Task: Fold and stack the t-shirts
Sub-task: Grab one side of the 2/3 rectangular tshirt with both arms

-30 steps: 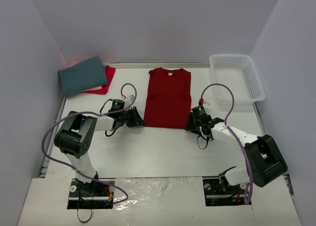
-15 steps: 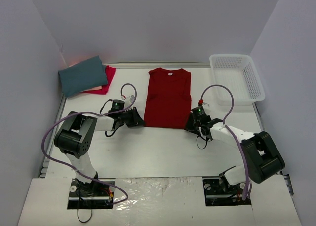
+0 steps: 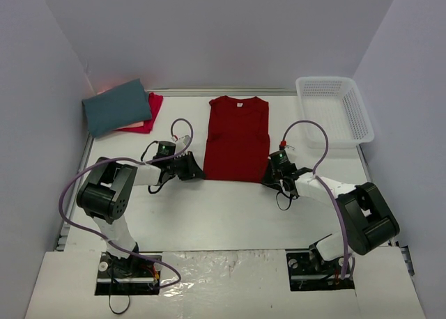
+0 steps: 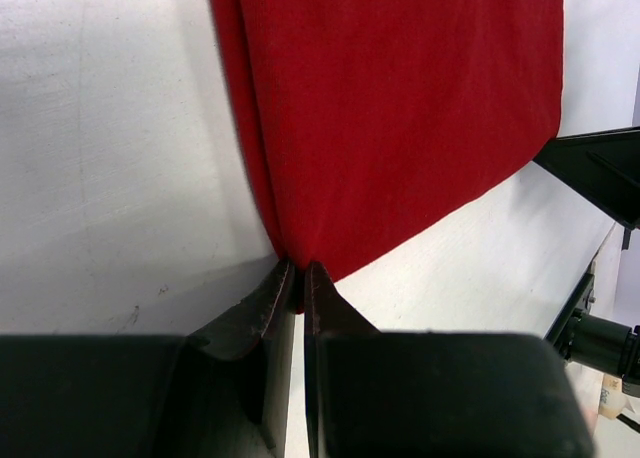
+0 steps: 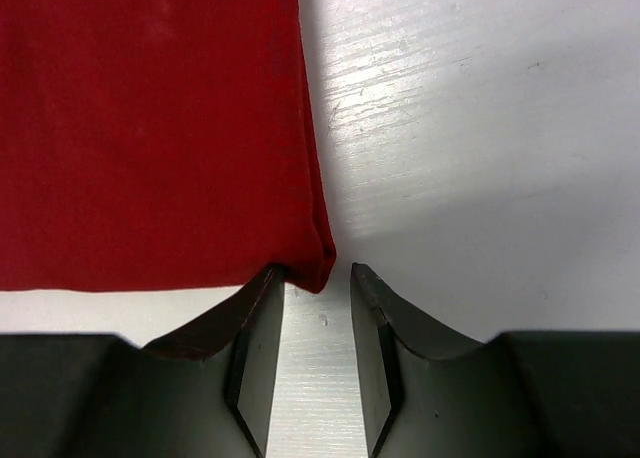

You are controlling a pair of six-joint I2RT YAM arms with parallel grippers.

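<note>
Left gripper [image 4: 295,278] is pinched tight on the lower left corner of the deep red t-shirt [image 4: 400,108], with nothing but cloth between the jaws. Right gripper [image 5: 316,273] is partway open. Its fingers straddle the shirt's lower right corner with a clear gap, so it's not clamped on anything.

In the top view the shirt lies flat mid-frame, sleeves folded in so it's a long rectangle, collar toward the top, side edges pretty straight.

Slate-teal t-shirt [image 3: 117,106] sits folded in the upper left, on top of the pinkish-red t-shirt [image 3: 152,110], well apart from the red one. White basket [image 3: 367,124] is upper right. There's bare table [image 3: 230,207] below the hem, plus strips down both sides.
</note>
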